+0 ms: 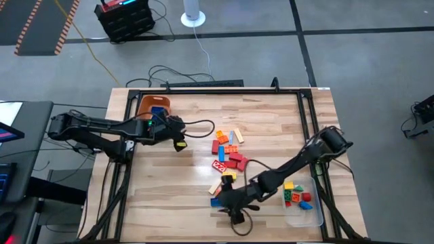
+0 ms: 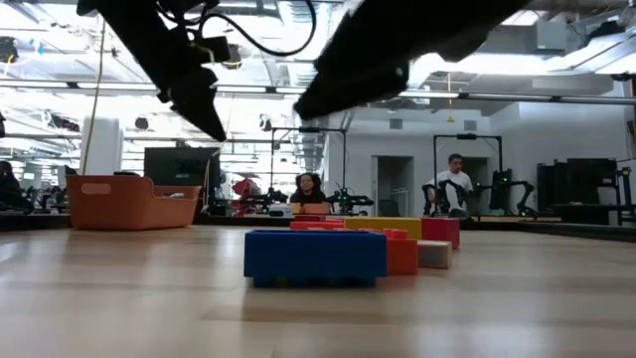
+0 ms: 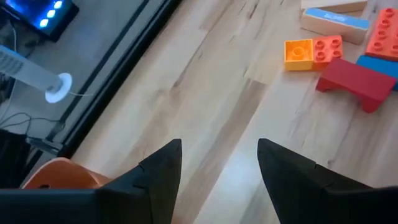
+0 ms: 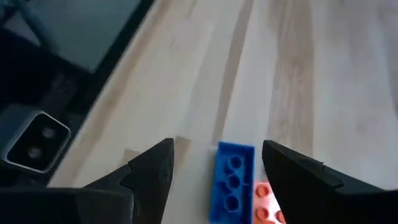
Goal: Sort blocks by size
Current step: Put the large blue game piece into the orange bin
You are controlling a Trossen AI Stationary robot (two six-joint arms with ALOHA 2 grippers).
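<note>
The right pincer (image 4: 214, 168) hangs over the near edge of the table (image 1: 176, 196), its fingers wide, with a blue block (image 4: 232, 180) lying between them on the wood. Past it, the other blocks (image 1: 227, 152) lie in a loose bunch mid-table. Farther off, the left pincer (image 3: 217, 163) is open and holds nothing, near the orange bin (image 1: 153, 105).

The pale wooden plank surface (image 1: 176, 183) is carrying scattered coloured plastic blocks (image 1: 227, 152) mid-surface, an orange plastic bin (image 1: 153, 105) at one corner and a clear plastic tray (image 1: 303, 203) at the opposite corner.
</note>
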